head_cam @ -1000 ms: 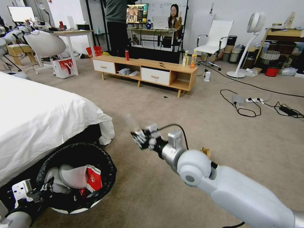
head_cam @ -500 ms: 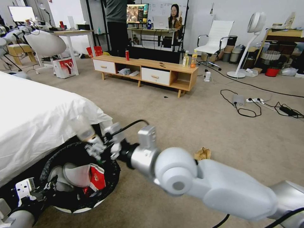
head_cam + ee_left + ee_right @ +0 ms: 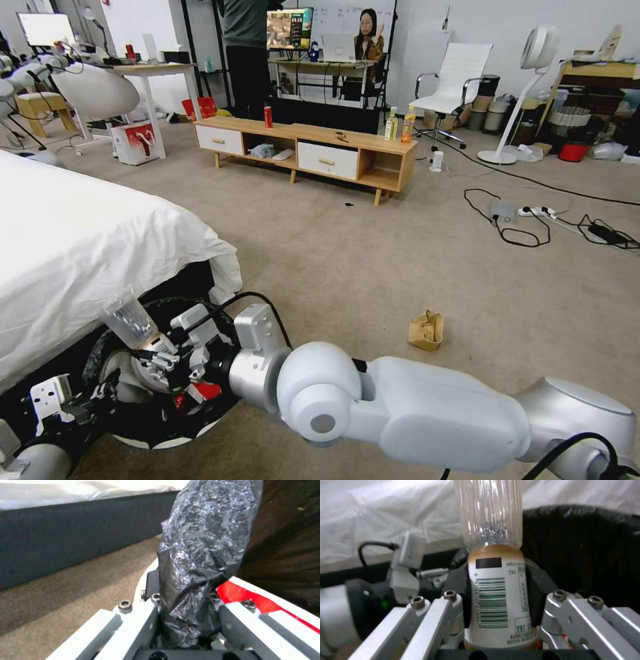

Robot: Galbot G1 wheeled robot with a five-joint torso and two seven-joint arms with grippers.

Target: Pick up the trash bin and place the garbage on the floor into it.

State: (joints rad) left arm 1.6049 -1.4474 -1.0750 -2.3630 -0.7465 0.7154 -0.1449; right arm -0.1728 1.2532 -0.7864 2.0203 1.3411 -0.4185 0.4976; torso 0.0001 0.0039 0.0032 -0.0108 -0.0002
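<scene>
Black-lined white trash bin (image 3: 143, 437), clear bottle (image 3: 493, 562) (white barcoded label), beige floor (image 3: 373, 267).

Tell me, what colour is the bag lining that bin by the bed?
Black and crinkly, seen best in the left wrist view, where the left gripper pinches the bag at the trash bin rim.

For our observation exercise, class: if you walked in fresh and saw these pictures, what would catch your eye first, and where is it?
The big white right arm sweeps across the foreground, its right gripper holding a clear plastic bottle over the trash bin beside the white-sheeted bed. At the bin's near rim, the left gripper pinches the black plastic bag. A crumpled tan paper bag lies alone on the carpet.
</scene>
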